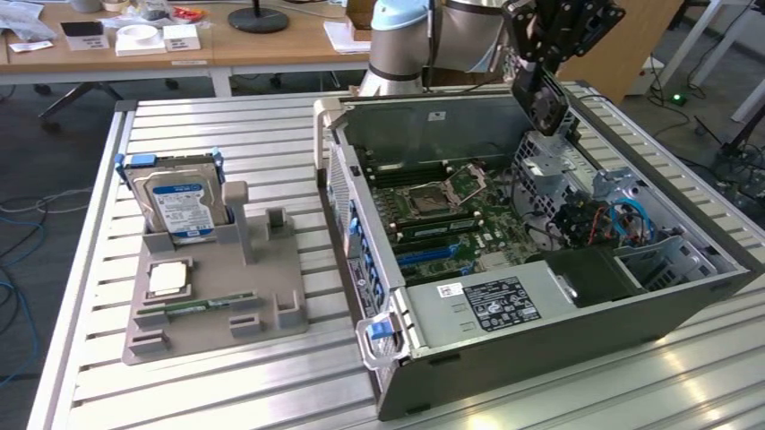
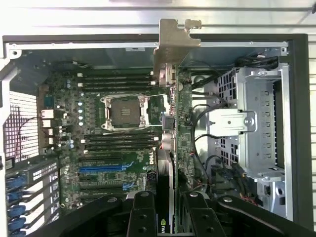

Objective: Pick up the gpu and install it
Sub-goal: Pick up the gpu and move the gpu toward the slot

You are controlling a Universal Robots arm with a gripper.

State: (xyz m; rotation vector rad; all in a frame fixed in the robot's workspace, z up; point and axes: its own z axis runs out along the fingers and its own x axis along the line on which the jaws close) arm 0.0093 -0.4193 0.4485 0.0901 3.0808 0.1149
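Note:
My gripper [image 1: 562, 22] hangs above the back right of the open computer case [image 1: 526, 331], shut on the gpu [image 1: 540, 97]. The card is a dark flat plate that points down, clear above the case's inside. In the wrist view the gpu [image 2: 178, 123] stands edge-on between my two black fingers [image 2: 142, 217], with its silver bracket [image 2: 174, 39] at the far end. My gripper [image 2: 170, 219] holds it over the motherboard [image 2: 118, 148], beside the drive cage [image 2: 252, 128]. The expansion slots [image 2: 101, 168], one of them blue, lie open on the board.
A grey holder [image 1: 215, 305] at the exterior view's left carries a hard drive [image 1: 179, 202], a processor [image 1: 167, 278] and a memory stick [image 1: 197, 305]. The case's power supply [image 1: 502, 305] lies at its near left, with cables to the right. Desks stand behind the slatted table [image 1: 239, 134].

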